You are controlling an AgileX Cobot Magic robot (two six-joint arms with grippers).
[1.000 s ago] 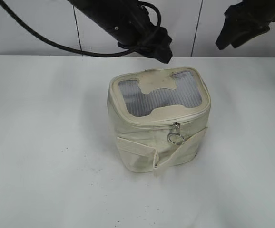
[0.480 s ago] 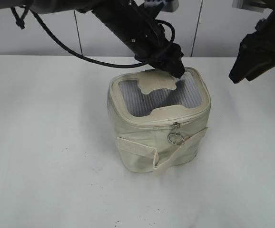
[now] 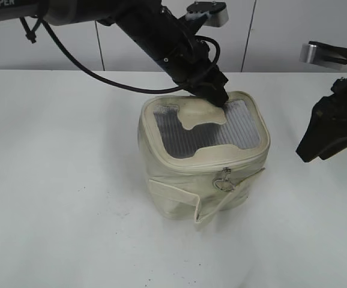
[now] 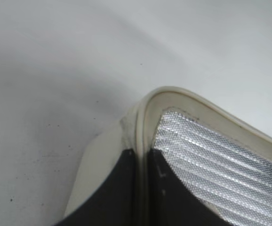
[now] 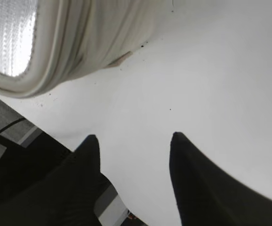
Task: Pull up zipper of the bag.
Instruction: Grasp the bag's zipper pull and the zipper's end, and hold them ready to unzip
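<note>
On the bag's rim, left pincer nips shut (right pincer gapes).

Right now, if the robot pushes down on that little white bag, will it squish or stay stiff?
Probably squishes a bit: the bag has soft, wrinkled sides, and its band flaps loosely. The left pincer is at its lid rim, where the body looks slightly leaned. It seems light, so it might slide on the smooth table.

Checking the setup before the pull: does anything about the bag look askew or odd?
The bag leans slightly, its lid pressed at the back rim by the left gripper. A band end sticks out loose at the front. Nothing spilled or visibly damaged.
</note>
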